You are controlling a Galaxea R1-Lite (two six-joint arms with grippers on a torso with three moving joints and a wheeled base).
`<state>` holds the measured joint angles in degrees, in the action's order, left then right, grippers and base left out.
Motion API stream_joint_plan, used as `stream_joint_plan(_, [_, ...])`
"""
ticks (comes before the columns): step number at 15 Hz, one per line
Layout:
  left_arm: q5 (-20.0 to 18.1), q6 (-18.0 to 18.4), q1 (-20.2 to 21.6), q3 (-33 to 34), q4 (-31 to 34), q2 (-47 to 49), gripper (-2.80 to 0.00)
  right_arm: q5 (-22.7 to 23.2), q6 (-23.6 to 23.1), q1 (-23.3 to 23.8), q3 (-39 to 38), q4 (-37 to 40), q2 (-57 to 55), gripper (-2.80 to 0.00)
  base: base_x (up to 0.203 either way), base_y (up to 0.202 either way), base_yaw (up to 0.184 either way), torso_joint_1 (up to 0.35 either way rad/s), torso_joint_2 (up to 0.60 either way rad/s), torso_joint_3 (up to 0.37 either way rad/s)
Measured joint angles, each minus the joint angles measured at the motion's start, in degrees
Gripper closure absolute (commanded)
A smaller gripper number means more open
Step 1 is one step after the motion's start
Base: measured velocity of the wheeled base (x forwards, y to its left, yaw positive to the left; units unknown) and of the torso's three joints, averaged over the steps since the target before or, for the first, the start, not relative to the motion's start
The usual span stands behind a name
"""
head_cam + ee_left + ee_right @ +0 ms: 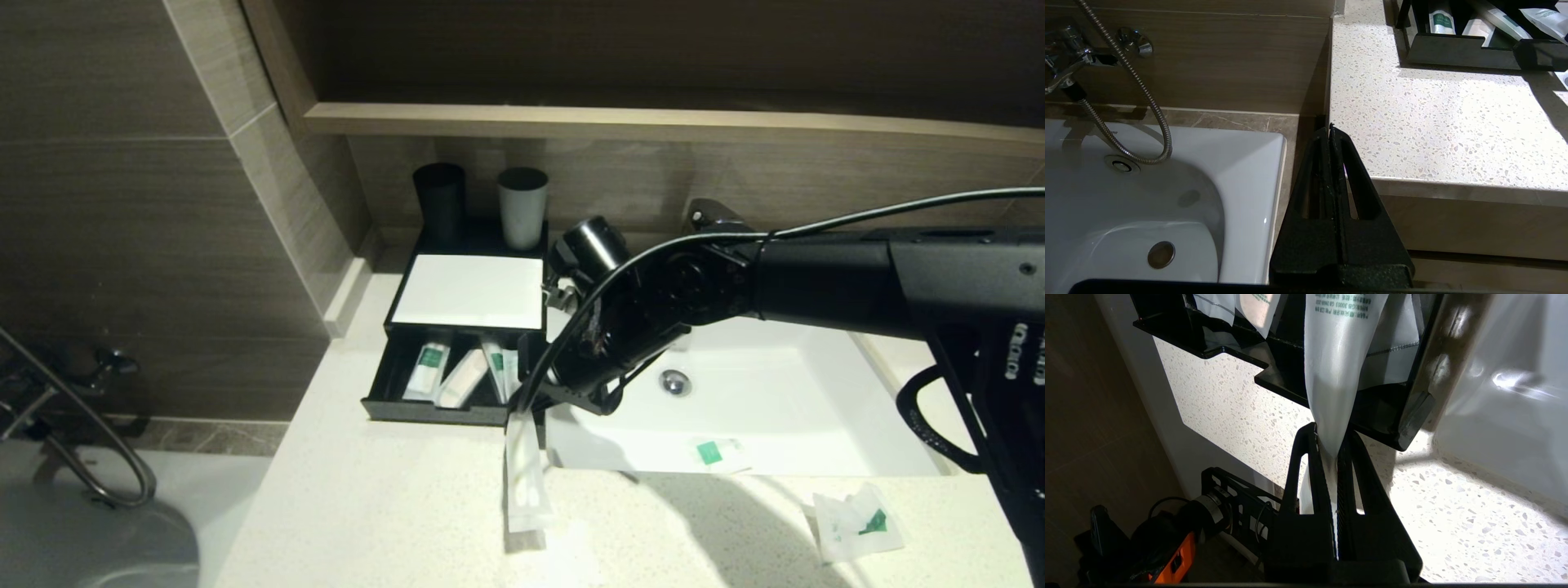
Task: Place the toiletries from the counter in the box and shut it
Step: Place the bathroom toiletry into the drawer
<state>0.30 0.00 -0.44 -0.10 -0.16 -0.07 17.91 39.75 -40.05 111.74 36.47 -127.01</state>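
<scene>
Packet (522,469): long, clear-and-white, hanging upright from the right gripper (522,408) just in front of the drawer's front right corner, its lower end above the bench (367,506). In the right wrist view the fingers (1306,469) are clenched on the middle of this packet (1337,384).

Drawer (433,408): black, pulled out at the front of the box (469,290), holding several white packets and tubes with green marks (429,367).

Box: low, black, white panel on top, standing at the bench's back left, beside the basin (775,408).

Small packet, green mark (718,453): lying on the basin's front rim.

Squarish packet, green mark (857,523): lying on the bench in front of the basin, towards the right.

Cups: one black (439,196), one grey (522,204), upright on the box, behind the white panel.

Left gripper (1329,134): parked low beside the bench's left end, next to a bathtub (1147,204); fingers pressed together, holding nothing.
</scene>
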Motion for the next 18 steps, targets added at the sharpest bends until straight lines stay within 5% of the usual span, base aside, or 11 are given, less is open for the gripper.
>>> stream_joint_plan(18, [0.00,0.00,0.00,0.00,0.00,0.00,0.00,-0.07,0.07,0.06,0.13,-4.76,-1.23,0.00,0.000,0.000,0.000,0.000,0.00,0.000])
